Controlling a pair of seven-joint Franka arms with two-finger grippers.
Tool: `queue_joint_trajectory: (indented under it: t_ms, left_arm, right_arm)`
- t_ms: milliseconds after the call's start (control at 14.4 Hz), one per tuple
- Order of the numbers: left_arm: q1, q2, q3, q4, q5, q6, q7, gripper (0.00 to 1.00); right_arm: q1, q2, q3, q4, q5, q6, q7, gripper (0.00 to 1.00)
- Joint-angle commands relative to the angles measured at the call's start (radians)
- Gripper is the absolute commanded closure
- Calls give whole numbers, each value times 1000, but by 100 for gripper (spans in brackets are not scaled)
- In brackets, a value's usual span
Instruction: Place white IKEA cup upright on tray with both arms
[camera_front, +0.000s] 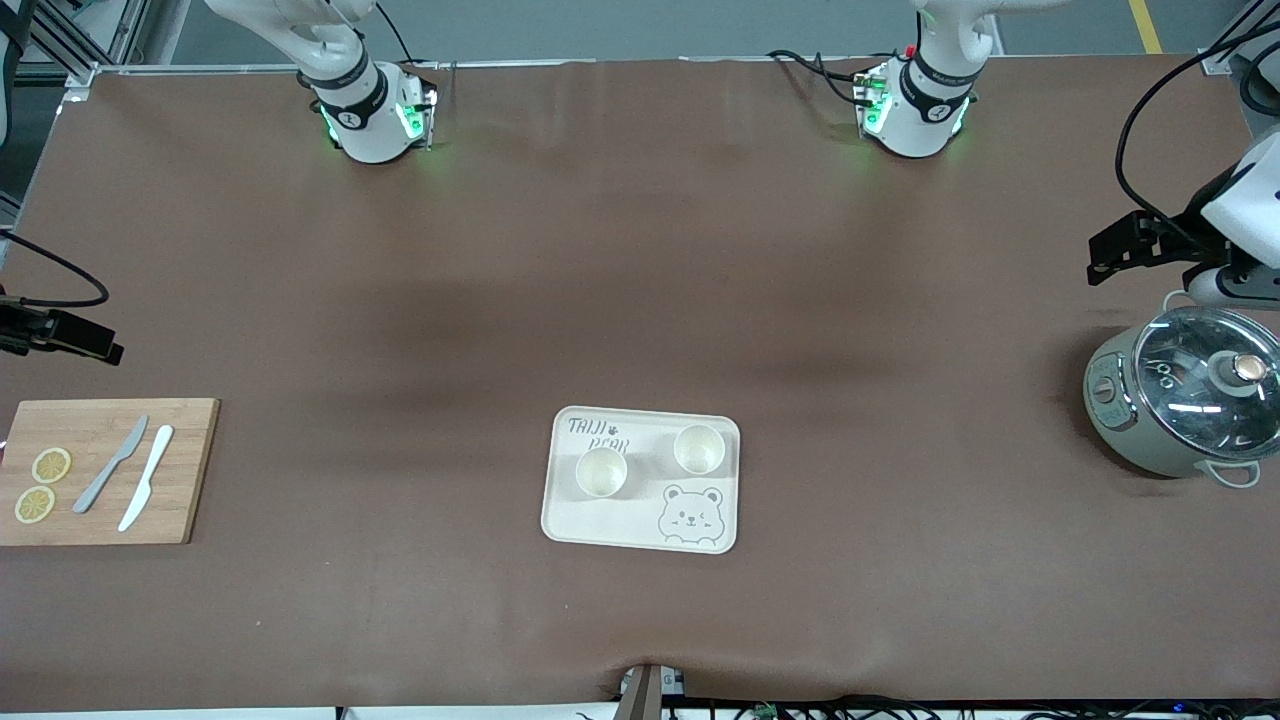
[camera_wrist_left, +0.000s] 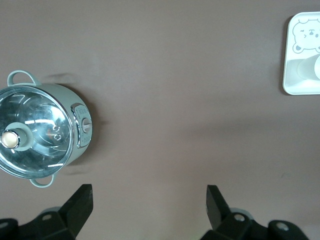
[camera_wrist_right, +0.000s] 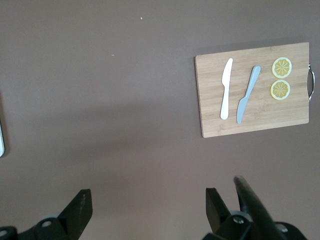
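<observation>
Cream tray (camera_front: 640, 535) held two upright white cups (camera_front: 601, 471) | left gripper (camera_wrist_left: 149, 202) spread over bare table; right gripper (camera_wrist_right: 148, 206) likewise, both waiting | risk: re-approach toppling cups

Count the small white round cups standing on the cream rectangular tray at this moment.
2, both upright on the cream rectangular tray: one white cup toward the right arm's end, the other white cup toward the left arm's end, slightly farther from the front camera.
</observation>
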Motion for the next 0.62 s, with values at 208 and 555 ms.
queue_joint_trajectory:
  t_ms: [208, 555]
  left_arm:
    - [-4, -14, -9, 11, 8, 3, 5, 0]
    - [-10, -14, -11, 11, 6, 3, 0, 0]
  right_arm:
    - [-3, 2, 27, 3, 8, 48, -3, 0]
    - [24, 1, 27, 3, 17, 96, -3, 0]
